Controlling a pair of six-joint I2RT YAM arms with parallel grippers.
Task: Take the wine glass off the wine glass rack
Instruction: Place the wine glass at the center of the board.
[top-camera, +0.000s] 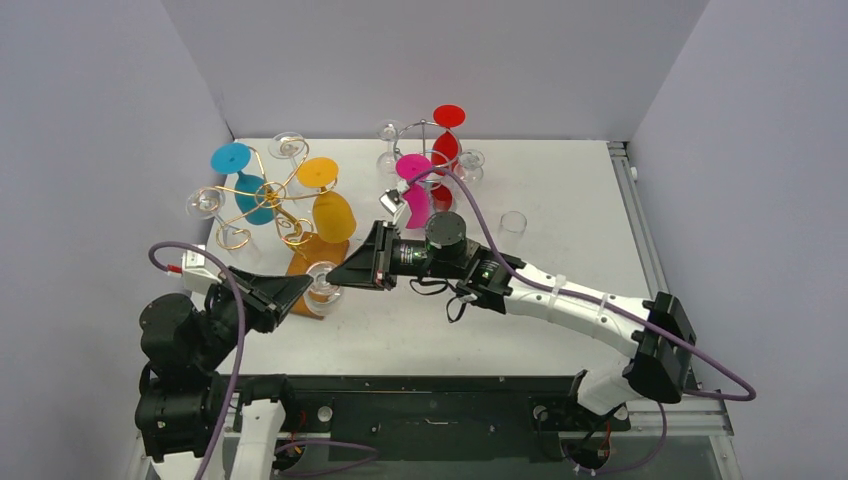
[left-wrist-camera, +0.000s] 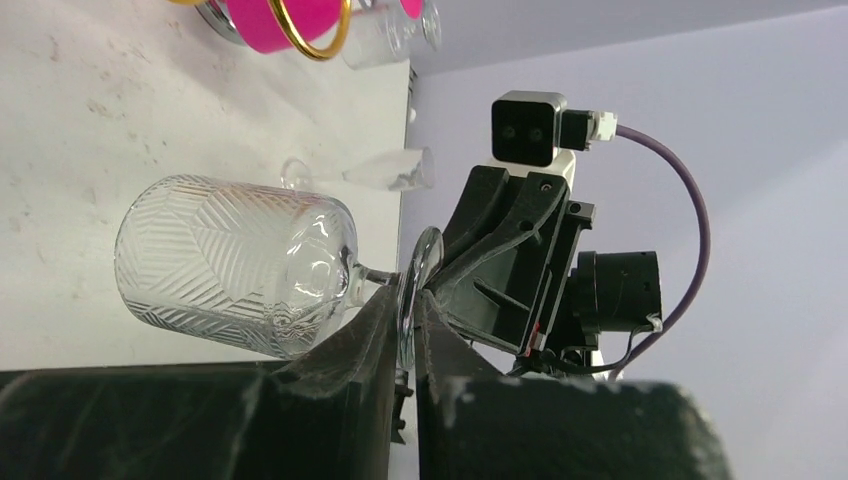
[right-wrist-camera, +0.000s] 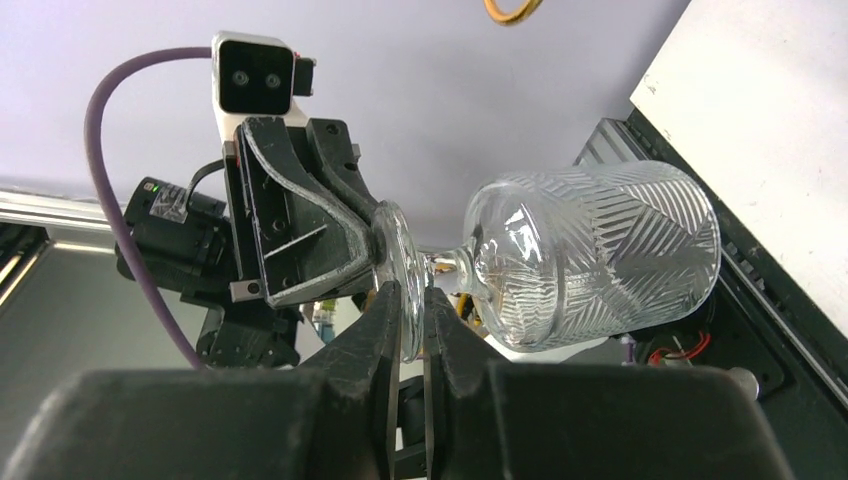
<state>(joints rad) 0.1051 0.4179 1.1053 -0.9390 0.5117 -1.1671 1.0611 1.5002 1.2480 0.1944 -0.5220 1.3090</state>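
From above, the clear etched wine glass (top-camera: 322, 291) is held up over the near left of the table (top-camera: 560, 200), off the gold wire rack (top-camera: 265, 196) and just in front of it. The left gripper (top-camera: 306, 288) and right gripper (top-camera: 338, 277) meet at the glass from opposite sides. An orange glass (top-camera: 331, 216) hanging from the rack is close behind, with a blue glass (top-camera: 252, 198) further back. To the right a silver rack (top-camera: 425, 130) carries a red glass (top-camera: 446, 145) and a pink glass (top-camera: 415, 200). A clear flute (top-camera: 512, 224) stands well apart to the right.

The left wrist view shows the glass lying sideways, bowl towards the table. The left fingers are pinched shut on the rim of its round foot. The right gripper's fingers clamp the same foot from the far side, so the two claws crowd each other there.

In the right wrist view the right fingers are closed tight on the foot disc. The left gripper fills the space directly behind it, and its purple cable (right-wrist-camera: 105, 200) loops to the left.
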